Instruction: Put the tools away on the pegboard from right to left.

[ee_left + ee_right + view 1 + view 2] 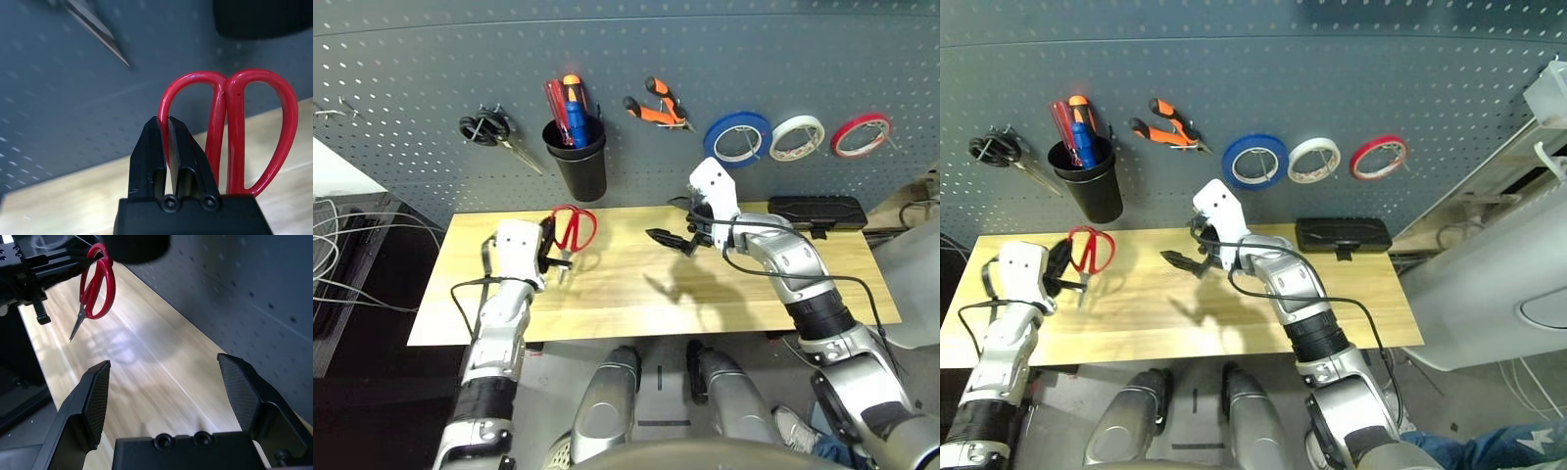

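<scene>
I see the pegboard [636, 59] filling the back wall, with the blue tape roll [737, 136] at about 1 o'clock from the table [656, 284] centre, the pliers [658, 106] at 12 and the black cup [578, 157] at 11. My head camera shows the left pincer [551, 250] over the table's left end. My left wrist view shows its fingers [146, 161] pinched on one loop of the red-handled scissors [230, 127]. The right pincer [168, 391] gapes wide, holding nothing.

A light wooden table [636, 294] stands against the wall; a black case [817, 211] lies at its back right corner — white cables [342, 255] trail left, over dark floor.
</scene>
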You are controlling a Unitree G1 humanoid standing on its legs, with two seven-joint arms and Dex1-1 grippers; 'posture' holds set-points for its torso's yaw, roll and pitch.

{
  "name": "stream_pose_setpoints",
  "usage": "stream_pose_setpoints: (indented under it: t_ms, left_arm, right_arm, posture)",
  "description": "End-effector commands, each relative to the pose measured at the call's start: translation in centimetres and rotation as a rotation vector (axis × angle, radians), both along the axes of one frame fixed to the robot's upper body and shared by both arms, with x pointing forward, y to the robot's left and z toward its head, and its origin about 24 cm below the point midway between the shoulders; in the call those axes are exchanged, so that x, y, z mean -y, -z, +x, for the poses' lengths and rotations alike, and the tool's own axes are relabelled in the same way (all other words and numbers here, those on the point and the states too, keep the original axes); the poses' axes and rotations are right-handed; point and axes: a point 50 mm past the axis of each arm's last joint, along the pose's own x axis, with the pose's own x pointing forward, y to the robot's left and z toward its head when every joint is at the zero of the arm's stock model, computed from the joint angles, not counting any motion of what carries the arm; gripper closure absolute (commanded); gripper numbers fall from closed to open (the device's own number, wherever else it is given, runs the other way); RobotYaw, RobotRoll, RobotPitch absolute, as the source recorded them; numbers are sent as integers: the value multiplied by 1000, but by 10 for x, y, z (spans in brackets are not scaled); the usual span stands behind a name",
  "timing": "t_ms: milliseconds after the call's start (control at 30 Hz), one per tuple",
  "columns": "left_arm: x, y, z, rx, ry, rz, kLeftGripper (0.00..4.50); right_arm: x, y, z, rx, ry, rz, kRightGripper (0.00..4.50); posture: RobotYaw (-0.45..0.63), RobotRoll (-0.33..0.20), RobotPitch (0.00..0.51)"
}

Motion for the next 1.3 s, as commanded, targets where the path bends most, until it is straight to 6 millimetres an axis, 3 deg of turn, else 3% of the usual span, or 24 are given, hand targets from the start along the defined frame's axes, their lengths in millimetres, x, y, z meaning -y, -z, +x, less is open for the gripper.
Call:
stream_pose_setpoints:
  t_ms: [33, 233, 467, 800, 967, 1300]
  left_arm:
    - [-15, -16, -10, 121, -19, 43, 4471]
    - [-37, -43, -12, 271, -100, 87, 4471]
    - [-54, -71, -2, 369, -170, 54, 4471]
    - [-51, -92, 8, 430, -146, 68, 4471]
    - [-47, -90, 10, 418, -127, 78, 4471]
    - [-26, -63, 2, 346, -56, 79, 4471]
  right_arm:
    - [-13, -24, -5, 51, -80, 61, 0]
    - [-25, -55, -5, 111, -109, 139, 0]
    - [-33, -74, -1, 134, -93, 175, 0]
    - [-41, -99, 0, 158, -74, 248, 0]
    - [-42, -101, -1, 161, -82, 248, 0]
    - [-41, -97, -4, 148, -93, 226, 0]
  posture:
    - [158, 0, 195]
    - [160, 0, 195]
    - [161, 0, 192]
    - [154, 0, 185]
    - [148, 0, 182]
    - [146, 0, 184]
